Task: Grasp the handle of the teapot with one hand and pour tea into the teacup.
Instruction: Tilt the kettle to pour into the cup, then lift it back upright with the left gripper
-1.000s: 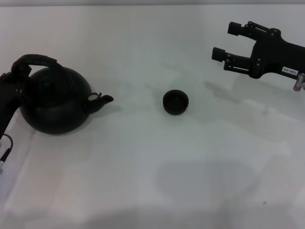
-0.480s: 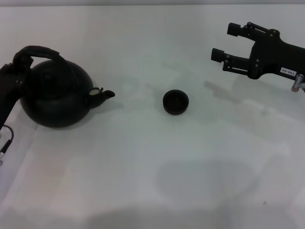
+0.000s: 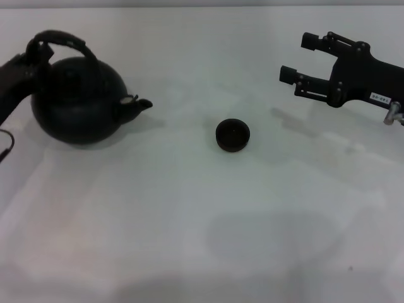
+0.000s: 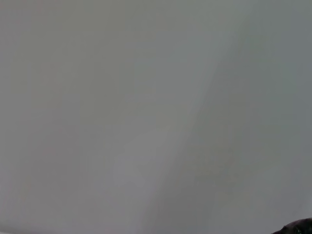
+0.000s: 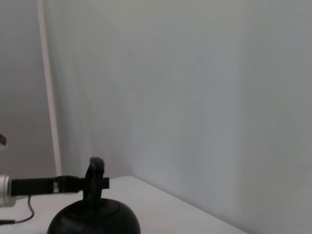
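The black teapot (image 3: pixel 76 101) is at the left, its spout (image 3: pixel 139 105) pointing right toward the teacup. My left gripper (image 3: pixel 31 57) is shut on the left end of the arched handle (image 3: pixel 60 39) and holds the pot. The small black teacup (image 3: pixel 233 135) stands on the white table near the middle, well to the right of the spout. My right gripper (image 3: pixel 298 57) is open and empty at the far right, above the table. The right wrist view shows the teapot (image 5: pixel 95 222), its handle (image 5: pixel 94 185) edge-on and my left arm (image 5: pixel 34 185) reaching it.
The white table (image 3: pixel 202 221) spreads around the cup and pot. A thin cable (image 3: pixel 6 148) hangs below my left arm at the left edge. The left wrist view shows only plain grey surface and a dark bit in one corner (image 4: pixel 297 228).
The teapot has risen and shifted slightly toward the far side with my left gripper on its handle. The teacup and my right gripper have not moved.
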You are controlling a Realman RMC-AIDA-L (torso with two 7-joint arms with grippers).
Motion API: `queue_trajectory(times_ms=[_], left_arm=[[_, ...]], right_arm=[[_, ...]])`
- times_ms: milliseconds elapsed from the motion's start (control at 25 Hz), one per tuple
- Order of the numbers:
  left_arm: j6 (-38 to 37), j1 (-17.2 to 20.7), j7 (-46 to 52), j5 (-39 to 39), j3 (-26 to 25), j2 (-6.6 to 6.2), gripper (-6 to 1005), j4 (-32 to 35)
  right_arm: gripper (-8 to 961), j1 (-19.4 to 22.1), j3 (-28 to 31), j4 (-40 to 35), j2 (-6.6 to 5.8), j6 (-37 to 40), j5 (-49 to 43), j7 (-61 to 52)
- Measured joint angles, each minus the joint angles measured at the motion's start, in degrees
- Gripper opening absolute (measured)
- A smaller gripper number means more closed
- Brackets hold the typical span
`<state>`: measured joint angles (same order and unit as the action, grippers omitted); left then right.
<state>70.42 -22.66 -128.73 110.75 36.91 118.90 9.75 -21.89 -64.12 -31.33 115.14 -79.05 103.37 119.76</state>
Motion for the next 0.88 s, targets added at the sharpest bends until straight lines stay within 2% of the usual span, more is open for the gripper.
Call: queue_trajectory(times_ms=[200,320,560,600,640,720,760,800,880], left_arm=[[-4.5,-2.1,9.6,-7.9,0.4,0.25,135,8.8],[-6.9,-3.0,14.1,-9.1,3.2,0.28,135,12.4],[-15.8,-2.2,25.0,-8.9,17.1,0.27,135,24.4],[-18.9,-1.5,28.1,-9.0,22.2,0.25,135,28.8],[-18.9,-1.5,28.1,-9.0,22.2,0.25,135,28.8],[-22.1,-0.2,30.5,-9.1,26.9,0.20,134,33.5],[-22.1,-0.2,30.5,-9.1,26.9,0.20,134,33.5],[-25.7,1.4,33.3,-9.1,32.1,0.12,134,38.7],[-27.4,2.0,35.2,-9.4,34.8,0.01,134,41.3]], right_arm=[[837,0.0,0.1,1.0,0.00,0.0,0.2,1.0],[837,-0.1,0.1,1.3,0.00,0.0,0.9,1.5],[837,-0.2,0.1,1.6,0.00,0.0,1.7,2.7],[837,-0.2,0.1,1.6,0.00,0.0,1.8,2.8],[837,-0.2,0.1,1.6,-0.01,0.0,2.0,2.9],[837,-0.2,0.1,1.6,0.00,0.0,2.4,3.1],[837,-0.3,0.1,1.6,0.00,0.0,2.5,3.2],[837,-0.3,0.1,1.6,0.00,0.1,2.7,3.4],[837,-0.2,0.1,1.6,0.00,0.2,3.0,3.6]])
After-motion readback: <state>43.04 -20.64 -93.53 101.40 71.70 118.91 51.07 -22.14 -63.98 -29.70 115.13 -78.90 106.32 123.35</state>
